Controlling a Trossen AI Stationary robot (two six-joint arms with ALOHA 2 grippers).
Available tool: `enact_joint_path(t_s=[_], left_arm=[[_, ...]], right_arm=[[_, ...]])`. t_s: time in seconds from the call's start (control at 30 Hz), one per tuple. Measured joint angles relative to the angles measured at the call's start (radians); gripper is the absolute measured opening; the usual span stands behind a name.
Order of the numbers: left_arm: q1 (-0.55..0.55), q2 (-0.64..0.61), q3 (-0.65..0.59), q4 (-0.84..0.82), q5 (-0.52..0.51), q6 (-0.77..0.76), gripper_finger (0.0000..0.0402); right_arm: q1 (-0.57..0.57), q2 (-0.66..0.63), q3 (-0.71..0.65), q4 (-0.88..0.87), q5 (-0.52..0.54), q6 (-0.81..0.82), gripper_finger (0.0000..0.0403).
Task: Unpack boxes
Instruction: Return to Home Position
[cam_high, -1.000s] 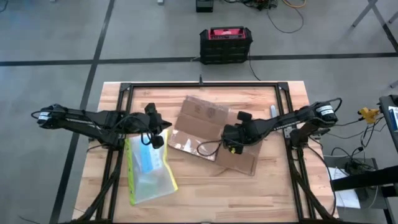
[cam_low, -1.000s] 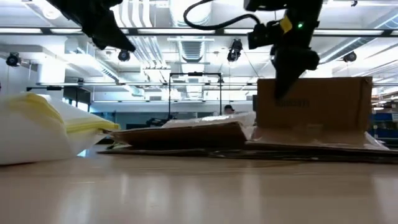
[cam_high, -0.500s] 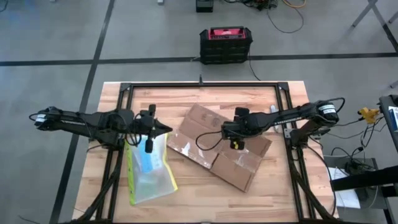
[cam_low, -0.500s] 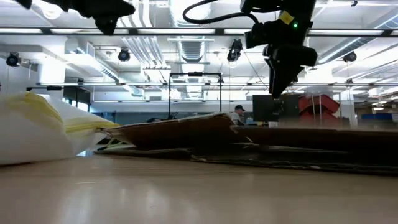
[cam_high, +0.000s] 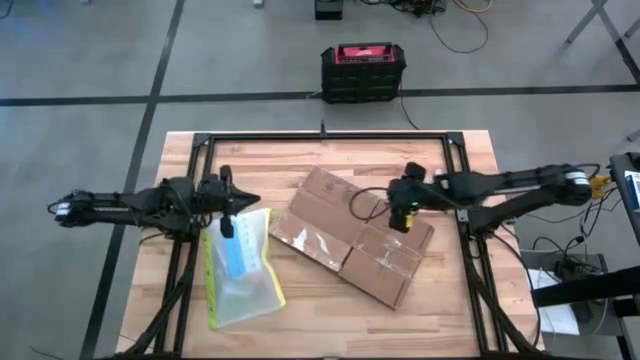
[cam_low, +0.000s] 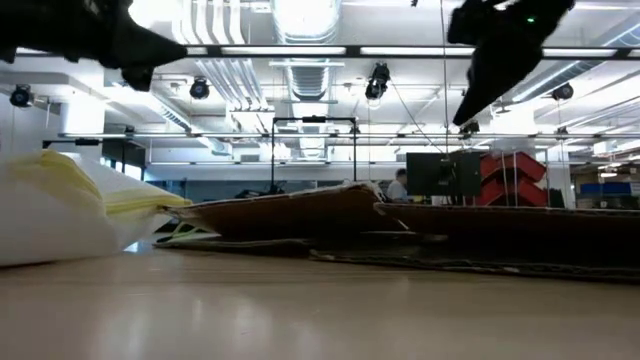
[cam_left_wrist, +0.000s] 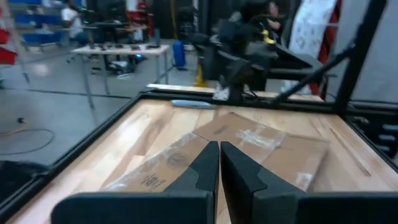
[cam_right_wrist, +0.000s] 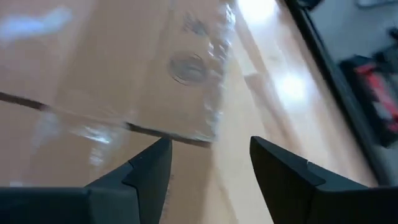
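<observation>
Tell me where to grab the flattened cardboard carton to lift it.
Probably grip the carton at its raised edge, coming in level from the pouch side. Elsewhere it lies flat on the table, leaving no gap for a gripper.

pouch (cam_high: 238, 268): table (cam_high: 330, 325), left side | black-and-red case (cam_high: 363, 72): floor beyond table

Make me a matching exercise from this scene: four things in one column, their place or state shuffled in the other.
Things:
1. brown carton
2. black-and-red case
3. left gripper
4. right gripper

Place or state:
A. on the floor beyond the table
B. fingers open
C. flattened, lying mid-table
D. fingers shut together

Pairs: 1-C, 2-A, 3-D, 4-B
</observation>
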Motion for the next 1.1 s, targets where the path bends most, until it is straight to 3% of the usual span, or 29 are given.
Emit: enact_joint_path(t_s=[0.2,0.37,0.63,0.9,1.1], left_arm=[[0.071,-0.095,-0.136,0.010,-0.001,-0.048,0.0000],[0.087,-0.144,-0.253,0.192,0.000,-0.090,0.0000],[0.086,-0.249,-0.322,0.165,0.001,-0.125,0.0000],[0.086,-0.393,-0.322,0.116,0.003,-0.109,0.0000],[0.085,-0.392,-0.322,0.088,0.011,-0.117,0.0000]], right_arm=[[0.000,-0.206,-0.262,0.397,-0.196,0.015,0.0172],[0.000,-0.284,-0.411,0.670,-0.276,-0.010,0.0151],[0.000,-0.319,-0.480,0.788,-0.391,-0.069,0.0100],[-0.002,-0.404,-0.618,0.967,-0.446,-0.166,0.0012],[-0.002,-0.546,-0.749,1.012,-0.537,-0.136,0.0008]])
